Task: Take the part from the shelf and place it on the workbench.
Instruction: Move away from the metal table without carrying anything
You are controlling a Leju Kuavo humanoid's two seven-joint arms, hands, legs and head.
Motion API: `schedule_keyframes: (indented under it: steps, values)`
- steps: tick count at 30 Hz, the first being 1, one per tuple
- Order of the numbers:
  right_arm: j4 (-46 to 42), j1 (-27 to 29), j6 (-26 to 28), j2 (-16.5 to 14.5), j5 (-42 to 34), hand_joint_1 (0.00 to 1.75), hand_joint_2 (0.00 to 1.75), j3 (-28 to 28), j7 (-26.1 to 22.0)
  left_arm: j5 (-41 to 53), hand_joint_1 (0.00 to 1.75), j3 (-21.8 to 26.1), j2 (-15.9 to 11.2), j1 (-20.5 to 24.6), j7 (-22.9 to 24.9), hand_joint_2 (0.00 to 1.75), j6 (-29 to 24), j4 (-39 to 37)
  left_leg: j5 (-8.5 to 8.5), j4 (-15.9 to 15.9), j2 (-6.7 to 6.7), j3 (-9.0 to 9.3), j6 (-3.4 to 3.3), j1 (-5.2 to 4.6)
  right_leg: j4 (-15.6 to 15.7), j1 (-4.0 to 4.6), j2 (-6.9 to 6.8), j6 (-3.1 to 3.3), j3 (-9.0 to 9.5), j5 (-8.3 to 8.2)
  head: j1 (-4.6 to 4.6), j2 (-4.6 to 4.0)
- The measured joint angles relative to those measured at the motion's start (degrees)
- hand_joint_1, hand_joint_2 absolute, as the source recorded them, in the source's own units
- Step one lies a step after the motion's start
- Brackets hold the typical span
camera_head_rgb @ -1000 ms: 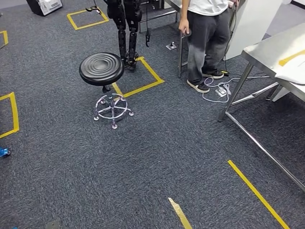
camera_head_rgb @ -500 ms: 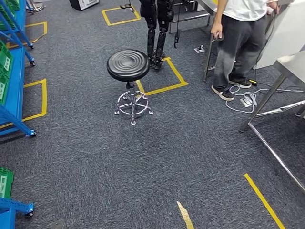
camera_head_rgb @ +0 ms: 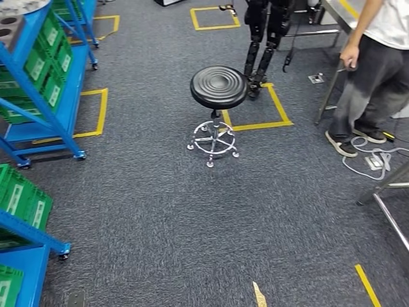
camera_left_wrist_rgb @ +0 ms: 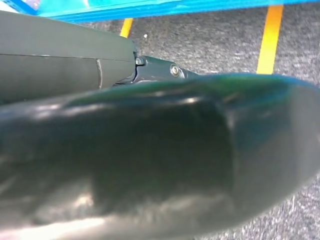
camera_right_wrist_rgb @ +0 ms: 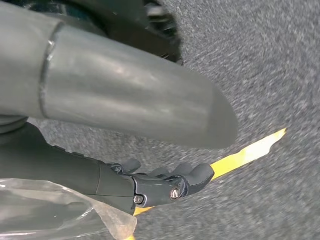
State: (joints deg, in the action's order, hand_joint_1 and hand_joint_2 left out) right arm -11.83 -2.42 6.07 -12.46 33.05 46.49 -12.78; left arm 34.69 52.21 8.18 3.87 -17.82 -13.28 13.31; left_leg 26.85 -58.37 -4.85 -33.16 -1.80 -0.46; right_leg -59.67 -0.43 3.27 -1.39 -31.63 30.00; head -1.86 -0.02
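Evidently no part is in hand yet: the left robot hand (camera_left_wrist_rgb: pixel 158 70) hangs by the leg, its fingers mostly hidden, so I cannot tell how they lie. The right robot hand (camera_right_wrist_rgb: pixel 170 186) hangs with fingers loosely spread and nothing seen between them, a crumpled clear plastic sheet (camera_right_wrist_rgb: pixel 56 210) just beside its wrist. The blue metal shelf with green plastic bins (camera_head_rgb: pixel 53 96) stands on the left robot hand's side, close to it; a grey block with round holes (camera_head_rgb: pixel 9 27) on its top tier is probably the part, though I cannot be sure. Risks, as I judge them: a hanging hand could clip the shelf's blue frame on approach, and the plastic sheet could foul a grasp. The black round stool on a chrome base (camera_head_rgb: pixel 218 87), the white cables on the carpet (camera_head_rgb: pixel 374 160) and the steel leg of the desk (camera_head_rgb: pixel 386 185), all off the right robot hand's side, could trip the carry back. The standing person in dark trousers (camera_head_rgb: pixel 376 83) may step in.
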Motion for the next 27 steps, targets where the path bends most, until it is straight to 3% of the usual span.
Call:
schedule_keyframes:
  steps: [2, 4, 6, 8, 10, 11, 12, 13, 15, 16, 18, 19, 21, 23, 24, 25, 26, 27]
  values:
    - [0.0, -0.1, 0.1, 0.0, 0.1, 0.0, 0.0, -0.1, 0.0, 0.1, 0.0, -0.2, 0.0, 0.0, 0.2, 0.0, -0.1, 0.0, -0.21, -0.1, -1.15, -0.47, 0.73, 0.08, 2.0, -0.01, 0.77, 0.28, 1.04, -0.03, -0.02, 0.0]
    - [0.0, -0.1, 0.2, -0.1, 0.2, 0.0, 0.0, -0.1, 0.1, 0.1, 0.0, -0.3, -0.1, -0.3, 0.2, 0.0, -0.1, 0.0, -0.3, -0.1, -1.45, -0.82, 1.42, 0.22, 2.4, -0.03, -0.34, 0.84, 1.33, -0.33, -0.04, 0.0]
    - [0.1, -0.1, 0.3, -0.1, 0.2, 0.0, 0.0, -0.1, 0.2, 0.1, 0.0, -0.3, -0.1, -0.4, 0.2, 0.0, -0.1, 0.0, 1.63, -2.9, 0.73, -2.01, 2.04, 0.17, 3.0, -0.18, -1.72, 1.45, 1.61, -0.65, -0.36, 0.0]
    - [0.1, 0.1, 0.3, -0.2, 0.3, 0.0, 0.0, -0.1, 0.3, 0.1, 0.0, -0.3, 0.0, -0.2, 0.1, 0.0, -0.1, 0.0, 5.4, -9.8, 3.32, -5.0, 2.65, 0.36, 3.1, -0.05, -3.32, 1.79, 1.74, -0.58, -0.62, 0.0]
    - [0.1, 0.1, 0.2, -0.2, 0.6, 0.0, 0.0, -0.2, 0.5, 0.0, 0.0, -0.3, 0.0, -0.1, -0.1, 0.0, 0.1, 0.0, 7.36, -15.3, 4.06, -7.33, 3.09, 0.69, 3.1, 0.06, -4.91, 1.87, 1.78, -0.4, -0.63, 0.0]
    - [0.1, 0.1, 0.1, -0.2, 0.9, 0.0, 0.0, -0.3, 0.6, -0.2, 0.0, -0.3, -0.1, -0.2, -0.3, 0.0, 0.1, 0.0, 6.76, -15.2, 4.21, -7.15, 3.22, 0.82, 3.1, 0.08, -5.61, 1.84, 1.84, -0.31, -0.65, 0.0]
    - [0.1, 0.1, -0.1, -0.2, 1.2, 0.0, 0.0, -0.5, 0.6, -0.4, 0.0, -0.3, -0.1, -0.2, -0.5, 0.0, 0.2, 0.0, 5.2, -13.0, 4.53, -5.91, 3.27, 0.92, 3.1, 0.08, -6.26, 1.75, 1.96, -0.2, -0.65, 0.0]
    - [0.1, 0.0, -0.3, -0.2, 1.6, 0.0, 0.0, -0.7, 0.7, -0.7, 0.0, -0.3, -0.2, -0.2, -0.7, 0.0, 0.2, 0.0, 3.18, -9.2, 5.33, -3.9, 3.22, 0.97, 3.0, 0.08, -6.88, 1.61, 2.16, -0.06, -0.66, 0.0]
    - [0.1, -0.1, -0.6, -0.2, 2.2, 0.0, 0.0, -1.0, 0.6, -1.2, 0.0, -0.2, -0.4, 0.0, -0.9, 0.0, 0.3, 0.0, 0.84, -2.3, 7.74, -0.34, 2.79, 0.59, 2.9, 0.37, -8.0, 1.11, 2.51, 0.36, -0.66, 0.0]
    - [0.1, -0.3, -0.7, -0.2, 2.4, 0.0, 0.0, -1.2, 0.4, -1.5, 0.0, 0.0, -0.5, 0.1, -1.1, 0.0, 0.2, 0.0, 0.6, -0.6, 8.53, 0.44, 2.44, 0.37, 2.9, 0.54, -8.54, 0.83, 2.6, 0.53, -0.59, 0.0]
    - [0.1, -0.6, -0.7, -0.2, 2.5, 0.0, 0.0, -1.4, -0.4, -2.0, 0.0, 0.4, -0.6, 0.1, -1.7, 0.0, 0.1, 0.0, 0.81, 0.1, 8.1, 0.42, 1.62, 0.09, 2.8, 0.67, -9.62, 0.3, 2.76, 0.8, -0.48, 0.01]
    - [0.1, -0.9, -0.8, -0.2, 2.5, 0.0, 0.0, -1.5, -0.9, -2.2, 0.0, 0.6, -0.6, 0.0, -2.1, 0.0, 0.0, 0.0, 0.73, 0.2, 7.54, 0.42, 1.28, 0.13, 2.8, 0.55, -9.68, -0.01, 2.76, 1.07, -0.44, 0.01]
    - [0.1, -1.2, -0.8, -0.2, 2.5, 0.0, 0.0, -1.6, -1.5, -2.3, 0.0, 1.0, -0.6, -0.1, -2.6, 0.0, -0.4, 0.0, 0.5, 0.6, 6.43, 0.55, 0.56, 0.34, 0.4, 0.32, -7.56, -0.6, 1.73, 2.81, -0.23, 0.0]
    - [0.1, -1.2, -0.8, -0.1, 2.4, 0.0, 0.0, -1.6, -1.7, -2.2, 0.0, 1.1, -0.5, 0.0, -2.5, 0.0, -1.2, 0.0, 0.4, 0.6, 5.22, 0.57, 0.09, 0.43, -6.4, 0.19, -4.58, -0.88, -1.63, 6.12, 0.07, 0.01]
    - [0.1, -1.1, -0.9, 0.0, 2.3, 0.0, 0.0, -1.6, -1.4, -2.1, 0.0, 1.2, -0.5, 0.1, -2.2, 0.0, -1.7, 0.0, 0.39, 0.6, 4.52, 0.55, -0.05, 0.4, -10.3, 0.17, -3.9, -0.91, -3.71, 7.5, 0.12, 0.01]
    - [0.1, -1.0, -1.0, 0.0, 2.2, 0.0, 0.0, -1.6, -1.0, -1.8, 0.0, 1.2, -0.5, 0.2, -1.7, 0.0, -2.4, 0.0, 0.4, 0.6, 3.77, 0.57, -0.1, 0.37, -13.0, 0.17, -3.6, -0.91, -5.32, 7.98, 0.11, 0.01]
    - [0.1, -1.0, -1.1, 0.1, 2.1, 0.0, 0.0, -1.6, -0.5, -1.5, 0.0, 1.2, -0.5, 0.1, -1.1, 0.0, -3.1, 0.0, 0.41, 0.5, 3.0, 0.61, -0.1, 0.35, -13.8, 0.17, -3.43, -0.89, -6.1, 7.37, 0.12, 0.0]
    - [0.2, -0.9, -1.2, 0.2, 2.1, 0.0, 0.0, -1.6, 0.0, -1.3, 0.0, 1.2, -0.5, 0.1, -0.6, 0.0, -3.9, 0.0, 0.44, 0.5, 2.22, 0.65, -0.06, 0.38, -12.2, 0.14, -3.25, -0.83, -5.76, 5.63, 0.11, 0.0]
